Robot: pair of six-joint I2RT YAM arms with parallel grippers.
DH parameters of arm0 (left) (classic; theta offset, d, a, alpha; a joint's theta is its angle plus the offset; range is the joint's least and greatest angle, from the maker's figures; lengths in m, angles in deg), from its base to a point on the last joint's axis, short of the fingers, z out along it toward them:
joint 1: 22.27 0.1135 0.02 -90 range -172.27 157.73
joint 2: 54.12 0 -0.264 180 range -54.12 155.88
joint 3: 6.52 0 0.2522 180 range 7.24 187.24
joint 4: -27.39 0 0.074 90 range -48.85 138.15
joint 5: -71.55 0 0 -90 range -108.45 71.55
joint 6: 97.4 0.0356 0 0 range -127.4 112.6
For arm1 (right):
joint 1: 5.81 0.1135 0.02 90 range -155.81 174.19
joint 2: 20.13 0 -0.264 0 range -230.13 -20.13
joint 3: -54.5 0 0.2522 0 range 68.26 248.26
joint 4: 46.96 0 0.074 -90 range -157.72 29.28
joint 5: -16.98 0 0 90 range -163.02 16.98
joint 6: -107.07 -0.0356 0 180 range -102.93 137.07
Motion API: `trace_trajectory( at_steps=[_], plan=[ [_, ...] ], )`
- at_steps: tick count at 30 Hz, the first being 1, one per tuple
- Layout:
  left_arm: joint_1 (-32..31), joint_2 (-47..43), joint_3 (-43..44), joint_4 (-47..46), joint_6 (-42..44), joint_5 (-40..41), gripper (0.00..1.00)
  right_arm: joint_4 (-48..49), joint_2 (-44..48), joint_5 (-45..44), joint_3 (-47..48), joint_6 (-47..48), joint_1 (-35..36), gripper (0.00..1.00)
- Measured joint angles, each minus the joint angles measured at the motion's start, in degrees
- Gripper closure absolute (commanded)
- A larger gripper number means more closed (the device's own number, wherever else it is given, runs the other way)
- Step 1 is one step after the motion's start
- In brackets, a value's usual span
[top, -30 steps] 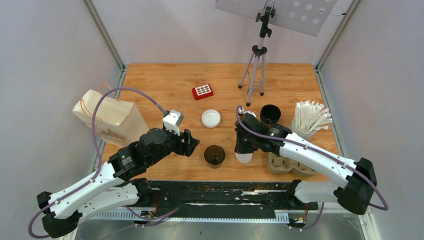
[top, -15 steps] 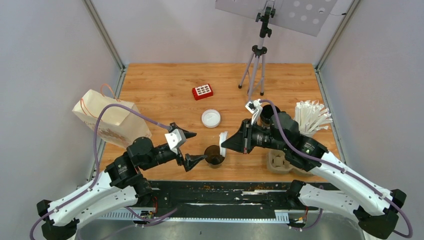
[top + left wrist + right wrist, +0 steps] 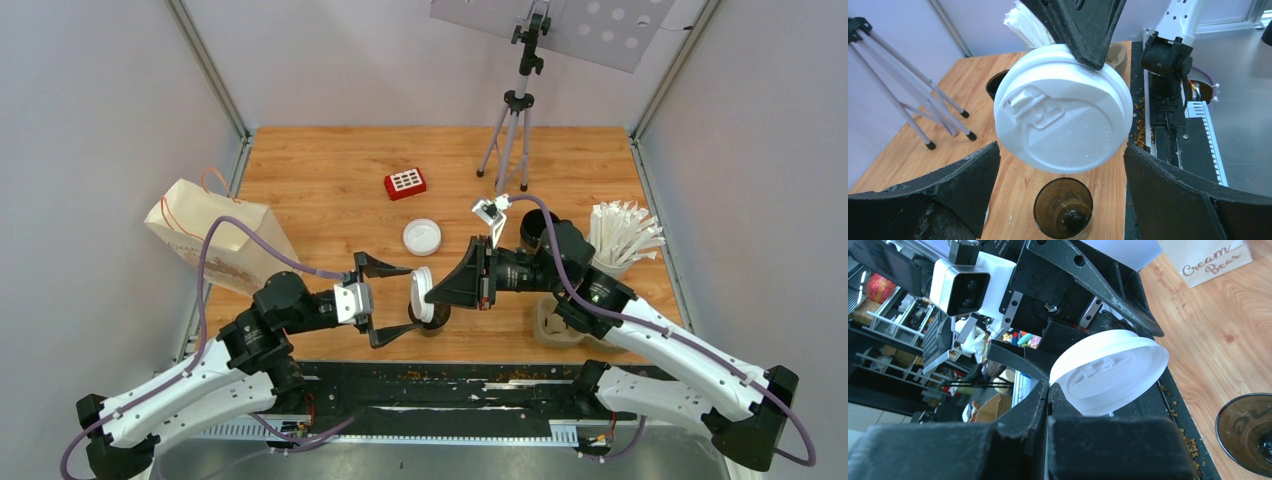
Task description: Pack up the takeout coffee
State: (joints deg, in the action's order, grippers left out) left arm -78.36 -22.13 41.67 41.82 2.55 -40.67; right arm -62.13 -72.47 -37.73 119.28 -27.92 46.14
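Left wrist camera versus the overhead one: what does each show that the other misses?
Only the left wrist view shows the moulded face of the round white plastic lid, with its sip tab, and the inside bottom of the dark lidless cup. Only the overhead view shows the tan paper bag with its handles and the small red box on the wooden table. Both show the right gripper pinching the lid, flanked by the fingers of the open left gripper, near the cup.

Robot test bench in a lab.
A wooden table (image 3: 330,170) boxed in by plain grey panels (image 3: 100,120), a tripod (image 3: 513,102) on it, cluttered shelves (image 3: 890,330) beyond.
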Motion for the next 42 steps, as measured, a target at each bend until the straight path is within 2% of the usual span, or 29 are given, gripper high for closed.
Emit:
trace_trajectory(
  at_steps=[8,15,20,24,29,37,41,42],
  plan=[
    [0.0,0.6,-0.1,-0.9,1.3,-2.8,0.0,2.1,-1.2,2.8,-0.2,-0.6,0.0,1.0],
    [0.0,-0.4,-1.0,-2.5,2.0,-2.8,0.12,2.5,-1.2,2.8,-0.4,-0.7,0.0,1.0],
    [0.0,-0.3,-1.1,-2.7,2.0,-2.4,0.13,2.5,-1.2,2.8,-0.6,-1.1,0.0,1.0],
    [0.0,-0.3,-1.4,-3.0,1.9,-2.1,0.18,2.6,-1.4,2.7,-0.6,-1.3,0.0,1.0],
    [0.0,-0.4,-1.5,-2.7,1.4,-1.4,0.17,2.9,-1.6,2.7,-0.9,-1.5,0.0,0.96],
    [0.0,-1.2,-1.5,0.3,-1.4,3.0,0.19,1.7,-1.6,0.9,-2.7,-1.2,0.0,0.74],
    [0.0,-1.8,-0.3,5.0,-4.0,6.9,0.17,-3.6,0.1,-2.9,-3.2,-0.2,0.0,0.5],
    [0.0,-1.5,0.8,7.2,-4.9,8.4,0.18,-5.4,1.4,-4.6,-3.4,0.3,0.0,0.36]
  ],
)
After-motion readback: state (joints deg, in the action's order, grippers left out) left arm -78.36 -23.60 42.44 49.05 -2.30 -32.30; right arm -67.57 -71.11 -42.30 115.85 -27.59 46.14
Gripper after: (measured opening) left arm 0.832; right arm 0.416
